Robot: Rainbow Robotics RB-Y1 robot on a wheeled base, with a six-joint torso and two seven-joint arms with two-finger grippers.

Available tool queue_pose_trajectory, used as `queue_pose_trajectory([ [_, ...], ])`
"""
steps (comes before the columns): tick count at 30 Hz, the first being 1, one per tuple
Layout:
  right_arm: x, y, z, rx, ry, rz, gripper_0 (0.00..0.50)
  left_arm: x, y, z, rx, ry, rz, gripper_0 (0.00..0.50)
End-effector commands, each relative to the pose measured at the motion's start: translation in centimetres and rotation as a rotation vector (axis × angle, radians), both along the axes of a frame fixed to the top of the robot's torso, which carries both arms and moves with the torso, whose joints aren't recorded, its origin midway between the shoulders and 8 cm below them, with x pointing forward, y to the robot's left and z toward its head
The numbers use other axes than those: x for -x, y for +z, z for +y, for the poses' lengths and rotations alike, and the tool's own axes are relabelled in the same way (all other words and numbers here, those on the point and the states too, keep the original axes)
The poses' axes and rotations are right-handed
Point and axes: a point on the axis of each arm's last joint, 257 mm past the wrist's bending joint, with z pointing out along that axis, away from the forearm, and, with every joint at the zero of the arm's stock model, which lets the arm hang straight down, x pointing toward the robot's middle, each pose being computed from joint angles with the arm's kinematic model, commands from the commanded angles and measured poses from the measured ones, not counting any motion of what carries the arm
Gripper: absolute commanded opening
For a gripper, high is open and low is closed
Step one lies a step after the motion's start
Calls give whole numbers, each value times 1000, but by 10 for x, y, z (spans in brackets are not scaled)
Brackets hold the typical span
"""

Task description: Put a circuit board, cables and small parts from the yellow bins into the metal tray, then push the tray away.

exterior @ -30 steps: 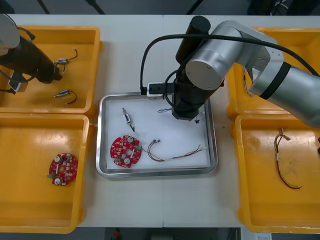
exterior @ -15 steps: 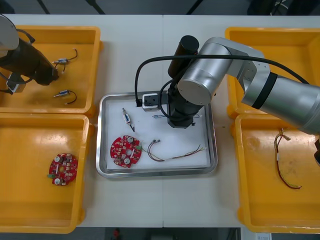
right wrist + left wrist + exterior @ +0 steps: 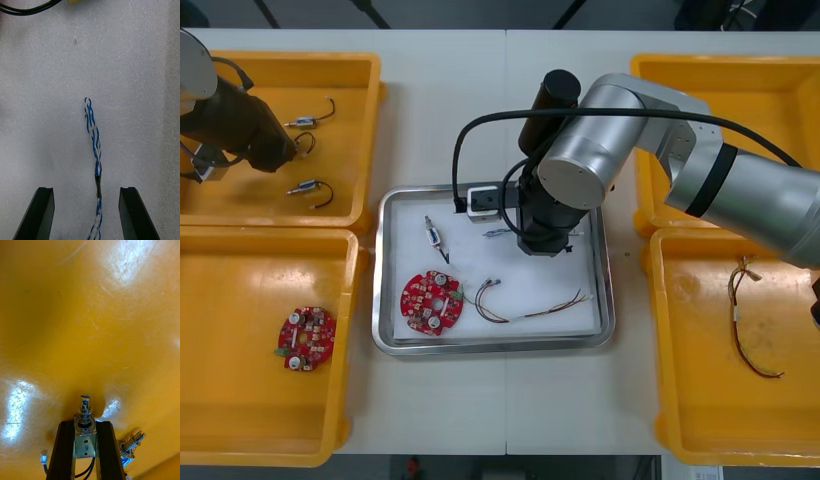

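In the far left yellow bin (image 3: 350, 70), my left gripper (image 3: 85, 423) is shut on a small metal part (image 3: 84, 416) that stands between its fingers (image 3: 66, 450). In the front view that left gripper (image 3: 280, 150) is low over the bin floor. Over the metal tray (image 3: 605, 290), my right gripper (image 3: 86, 191) is open. A twisted blue and white cable (image 3: 94, 146) lies loose on the white lining between its fingers (image 3: 41, 213). The tray also holds a round red circuit board (image 3: 430, 300), a small metal part (image 3: 435, 238) and a red and yellow cable (image 3: 530, 306).
Two more small metal parts (image 3: 303, 122) (image 3: 305, 187) lie in the far left bin, one of them beside the left fingers. A circuit board (image 3: 306, 337) sits in the near left bin. A red and yellow cable (image 3: 745, 320) lies in the near right bin (image 3: 680, 400).
The left gripper has closed on a small metal part. The right gripper has come down a little into the tray and opened, letting go of the blue and white cable.
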Motion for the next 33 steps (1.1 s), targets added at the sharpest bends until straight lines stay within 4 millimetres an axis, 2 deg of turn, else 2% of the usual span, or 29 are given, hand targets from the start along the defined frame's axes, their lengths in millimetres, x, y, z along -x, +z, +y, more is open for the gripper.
queue_pose_trajectory([
  [1, -12, 48, -4, -19, -14, -50, 500, -17, 36, -8, -55, -75, -68, 0],
  [6, -2, 77, -13, -7, -30, -36, 500, -18, 59, -3, -98, -125, -87, 0],
  [14, 16, 113, -41, -41, -127, 54, 500, 0, 83, -6, -207, -275, -45, 0],
  [19, 26, 129, -68, -97, -268, 74, 500, 20, 92, -11, -341, -418, 23, 0],
  [21, 32, 137, -89, -117, -361, 72, 500, 31, 99, -12, -420, -496, 60, 0],
  [23, 37, 141, -102, -142, -430, 79, 500, 38, 104, -13, -469, -547, 80, 0],
  [29, 37, 164, -136, -312, -631, 37, 500, 67, 115, -16, -623, -740, 173, 0],
  [33, 41, 168, -158, -371, -716, 19, 500, 85, 119, -27, -693, -847, 226, 0],
])
